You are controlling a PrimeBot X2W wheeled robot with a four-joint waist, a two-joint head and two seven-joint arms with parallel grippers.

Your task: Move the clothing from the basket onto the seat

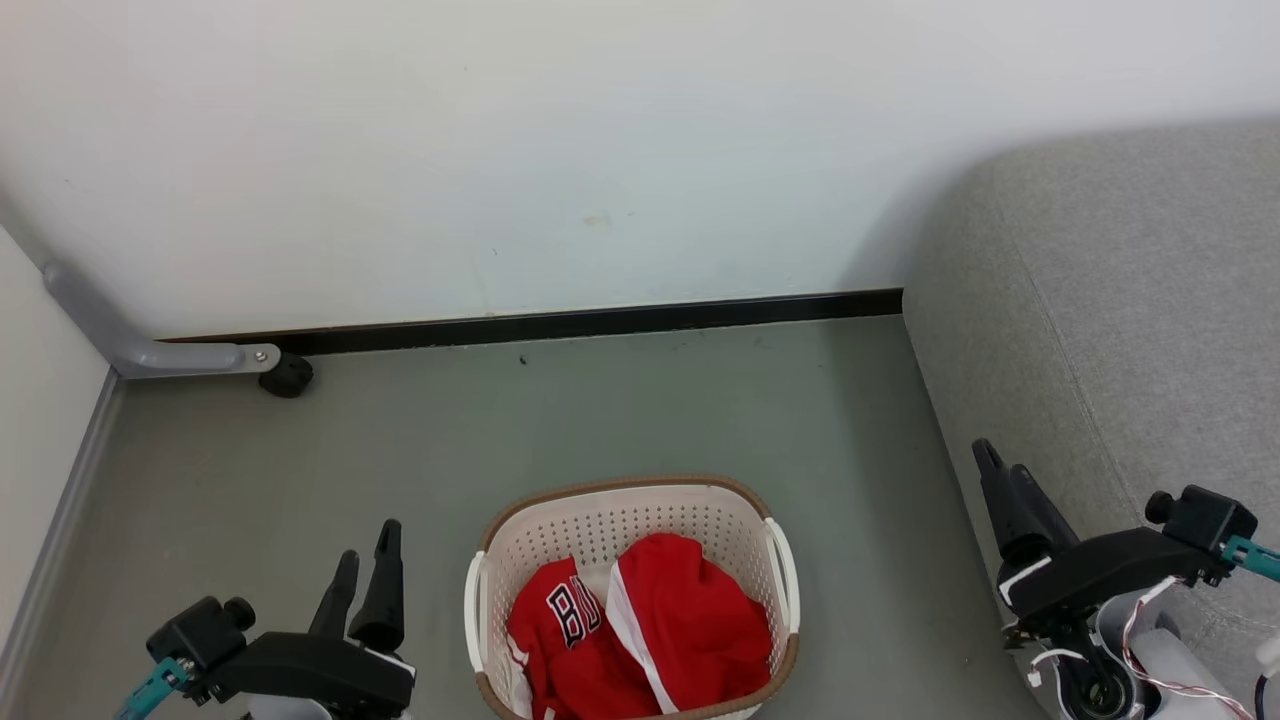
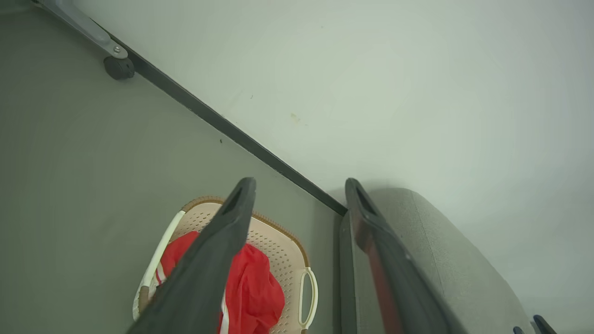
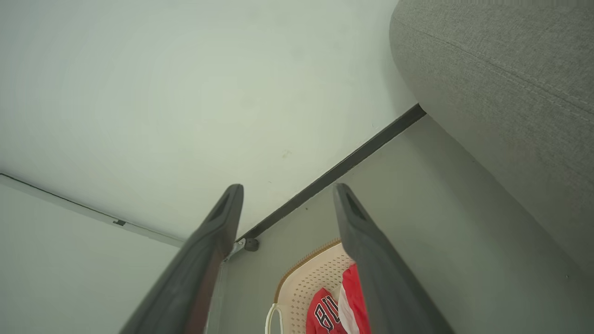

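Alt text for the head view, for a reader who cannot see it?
A cream basket holding red clothing sits on the grey floor at bottom centre, with the grey seat to its right. The left gripper and right gripper flank it, both open and empty.

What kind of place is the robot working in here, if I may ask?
Probably a living-room corner, perhaps a mock-up: a grey upholstered seat against a white wall, and a laundry basket of red clothing on the floor.

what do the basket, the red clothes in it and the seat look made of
The basket: likely moulded plastic, matte cream, walls punched with holes, rim brown with a woven look. The clothing: probably thin synthetic sportswear, smooth, folding softly. The seat: grey woven upholstery, matte, with a stitched seam.
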